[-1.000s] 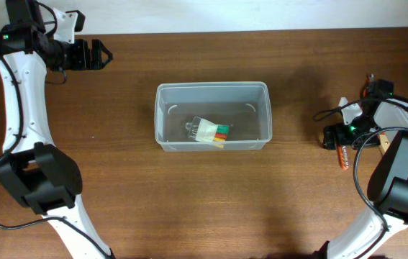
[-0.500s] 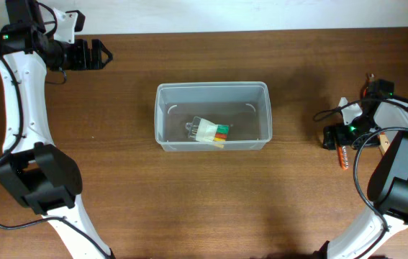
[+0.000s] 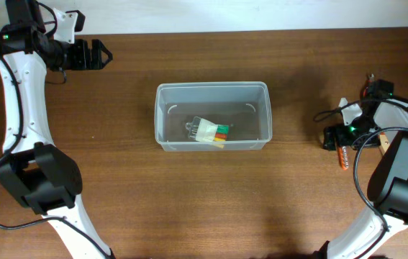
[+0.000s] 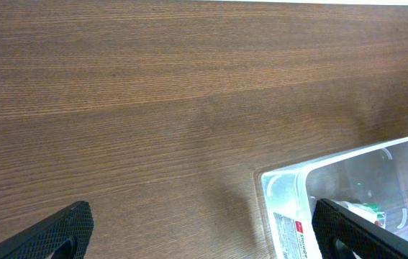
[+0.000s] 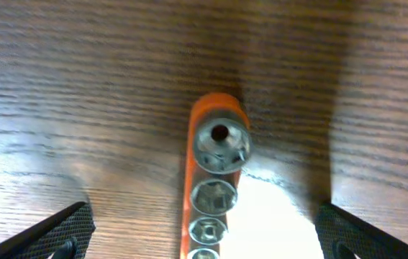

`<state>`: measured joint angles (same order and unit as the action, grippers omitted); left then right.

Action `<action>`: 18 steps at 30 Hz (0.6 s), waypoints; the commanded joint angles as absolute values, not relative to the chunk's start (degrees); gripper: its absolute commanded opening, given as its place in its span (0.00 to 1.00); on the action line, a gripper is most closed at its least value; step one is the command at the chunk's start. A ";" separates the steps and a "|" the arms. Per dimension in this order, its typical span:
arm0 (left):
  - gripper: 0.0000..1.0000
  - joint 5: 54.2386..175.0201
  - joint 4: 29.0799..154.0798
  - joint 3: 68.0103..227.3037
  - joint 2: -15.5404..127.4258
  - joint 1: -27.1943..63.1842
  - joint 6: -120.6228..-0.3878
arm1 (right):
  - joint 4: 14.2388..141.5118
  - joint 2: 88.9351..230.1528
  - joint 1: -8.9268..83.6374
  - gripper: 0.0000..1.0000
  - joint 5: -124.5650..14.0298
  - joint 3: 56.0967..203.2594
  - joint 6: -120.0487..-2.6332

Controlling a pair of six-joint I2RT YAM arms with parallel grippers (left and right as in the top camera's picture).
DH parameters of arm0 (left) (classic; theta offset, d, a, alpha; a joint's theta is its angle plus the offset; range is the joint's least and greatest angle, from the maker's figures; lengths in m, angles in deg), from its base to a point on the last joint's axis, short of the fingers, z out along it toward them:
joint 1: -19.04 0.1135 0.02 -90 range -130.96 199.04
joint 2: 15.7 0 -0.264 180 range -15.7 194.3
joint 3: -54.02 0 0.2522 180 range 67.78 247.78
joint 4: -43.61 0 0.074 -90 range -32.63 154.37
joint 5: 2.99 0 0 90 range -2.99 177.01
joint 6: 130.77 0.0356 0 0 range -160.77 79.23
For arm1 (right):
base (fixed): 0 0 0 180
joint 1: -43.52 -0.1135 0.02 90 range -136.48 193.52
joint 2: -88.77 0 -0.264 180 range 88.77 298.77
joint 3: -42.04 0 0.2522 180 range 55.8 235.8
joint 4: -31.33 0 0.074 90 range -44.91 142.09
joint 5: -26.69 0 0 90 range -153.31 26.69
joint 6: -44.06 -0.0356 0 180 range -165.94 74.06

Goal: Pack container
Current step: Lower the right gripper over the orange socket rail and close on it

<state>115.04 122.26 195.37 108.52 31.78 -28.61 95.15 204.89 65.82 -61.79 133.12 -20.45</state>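
Container [image 3: 212, 85] at centre of surface [image 3: 117, 180], striped packet [image 3: 213, 132] inside. Left hand [image 3: 105, 55] upper left, released, empty. Right hand [image 5: 202, 232] at right edge, spread wide over orange socket rail [image 5: 216, 144], fingers clear of it.

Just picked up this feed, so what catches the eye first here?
The clear tub at mid-table, holding a colourful packet. At the right edge, an orange rail of sockets lies below the open right gripper.
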 commanded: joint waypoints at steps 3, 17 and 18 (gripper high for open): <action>0.99 115.02 122.15 196.31 108.48 31.97 -29.13 | 95.63 206.59 66.09 0.99 -62.78 131.00 -20.93; 0.99 115.02 122.15 196.31 108.48 31.95 -29.13 | 95.66 206.59 66.09 0.98 -62.73 131.00 -20.93; 0.99 115.02 122.15 196.31 108.48 31.95 -29.13 | 95.66 206.59 66.09 0.97 -62.73 131.00 -20.93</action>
